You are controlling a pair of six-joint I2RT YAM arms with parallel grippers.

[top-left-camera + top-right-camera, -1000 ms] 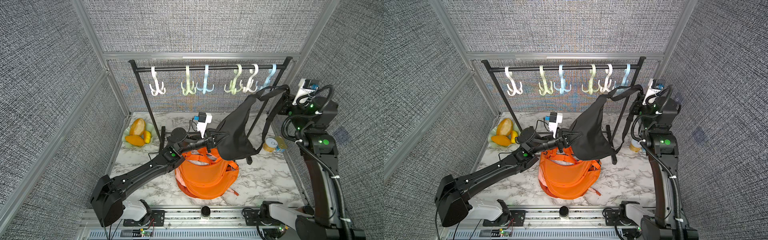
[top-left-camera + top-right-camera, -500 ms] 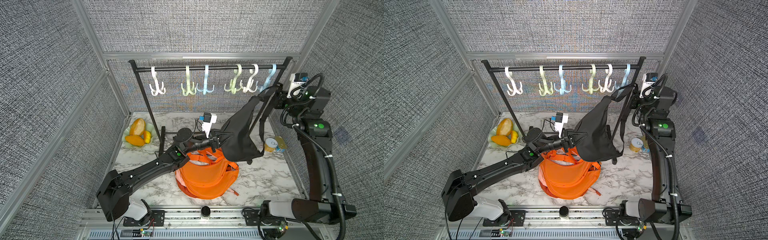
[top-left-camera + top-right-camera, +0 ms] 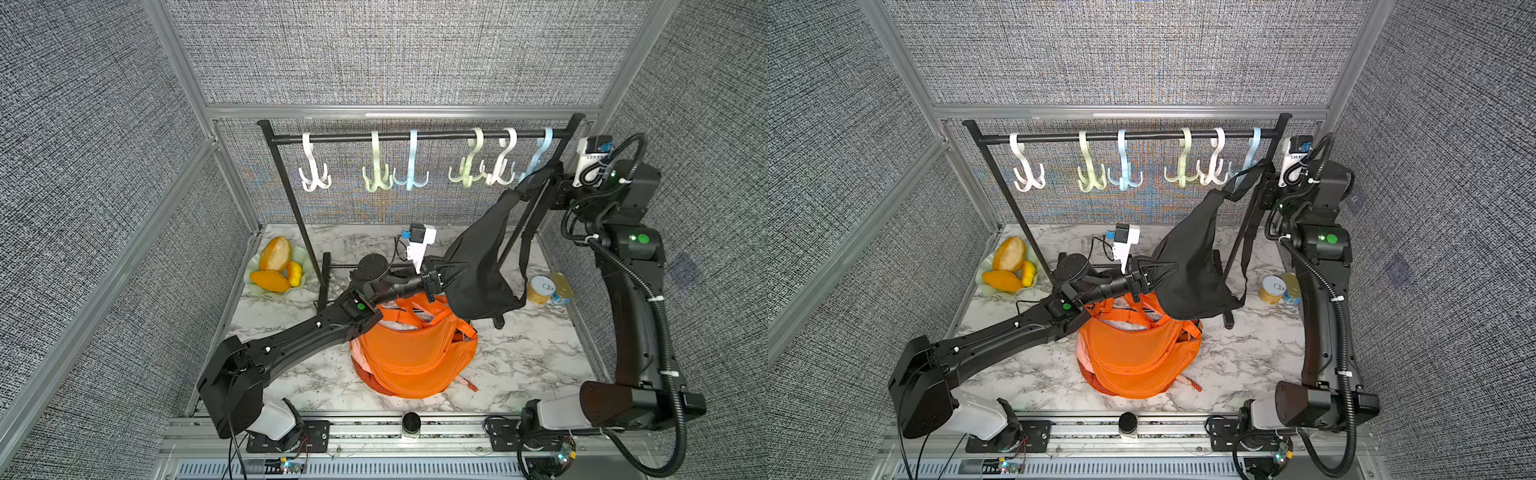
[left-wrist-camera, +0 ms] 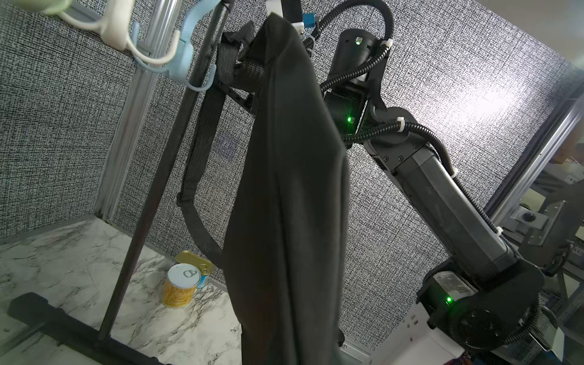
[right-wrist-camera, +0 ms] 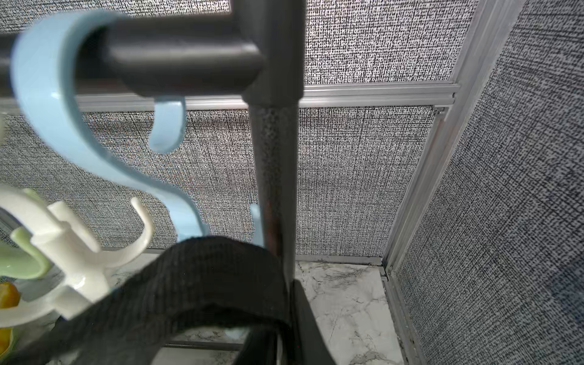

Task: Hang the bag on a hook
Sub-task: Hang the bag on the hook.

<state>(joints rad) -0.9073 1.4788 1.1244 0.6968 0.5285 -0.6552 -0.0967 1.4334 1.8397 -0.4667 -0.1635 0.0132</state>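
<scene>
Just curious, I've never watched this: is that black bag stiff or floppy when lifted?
Probably floppy: the black bag sags and creases between the left gripper and its strap. Seemingly light: a small pinch of fabric holds its side out. The strap droops loosely, so it may swing.

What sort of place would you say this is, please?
Probably a lab robot cell: grey fabric panels in aluminium framing enclose a marble-patterned tabletop, two arms mount on a front rail, and a hook rack stands inside.

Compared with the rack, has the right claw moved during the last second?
Yes. The right claw, with the black bag's strap, went closer to the blue hook at the rack's right end.
</scene>
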